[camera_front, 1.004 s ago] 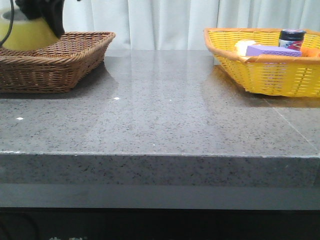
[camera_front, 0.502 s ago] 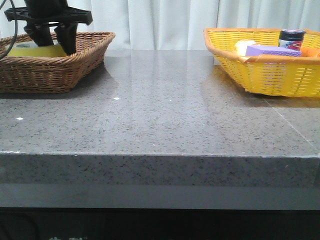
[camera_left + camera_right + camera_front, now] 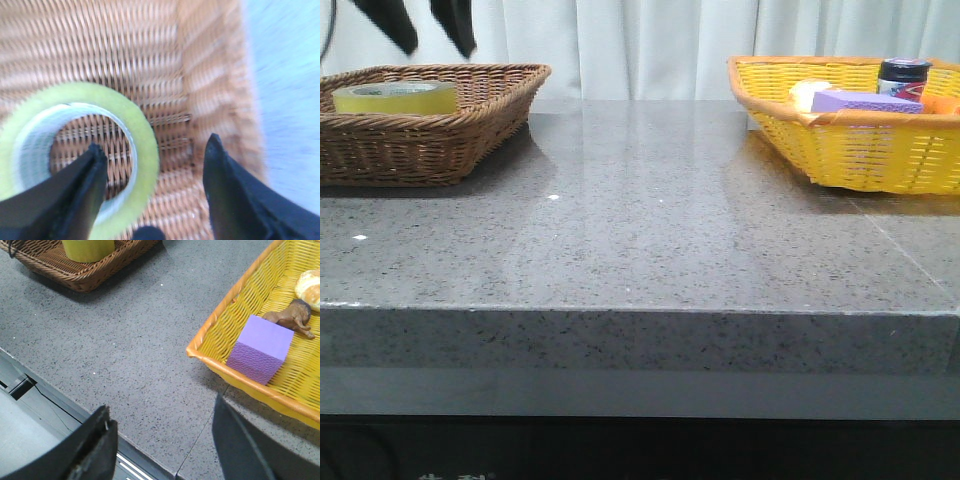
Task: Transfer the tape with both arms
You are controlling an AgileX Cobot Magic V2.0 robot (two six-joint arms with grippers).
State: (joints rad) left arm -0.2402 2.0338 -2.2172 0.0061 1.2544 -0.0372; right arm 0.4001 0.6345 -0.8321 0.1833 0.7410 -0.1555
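Observation:
The yellow tape roll (image 3: 395, 97) lies flat inside the brown wicker basket (image 3: 470, 125) at the far left of the table. It also shows in the left wrist view (image 3: 135, 125) and in the right wrist view (image 3: 88, 249). My left gripper (image 3: 435, 28) is open and empty, raised above the basket; in its wrist view (image 3: 152, 152) one finger is over the roll's hole and the other beyond its rim, apart from the roll. My right gripper (image 3: 162, 435) is open and empty, over the table's front edge, out of the front view.
A yellow basket (image 3: 860, 150) at the far right holds a purple sponge block (image 3: 260, 350), a dark-lidded jar (image 3: 903, 75), a bread roll (image 3: 309, 282) and a brown toy (image 3: 292, 319). The grey stone table (image 3: 650, 220) spans the space between the baskets.
My left gripper lowered the tape into the brown basket, opened and let it go, then rose up away from it. The tape now lies free in the basket.

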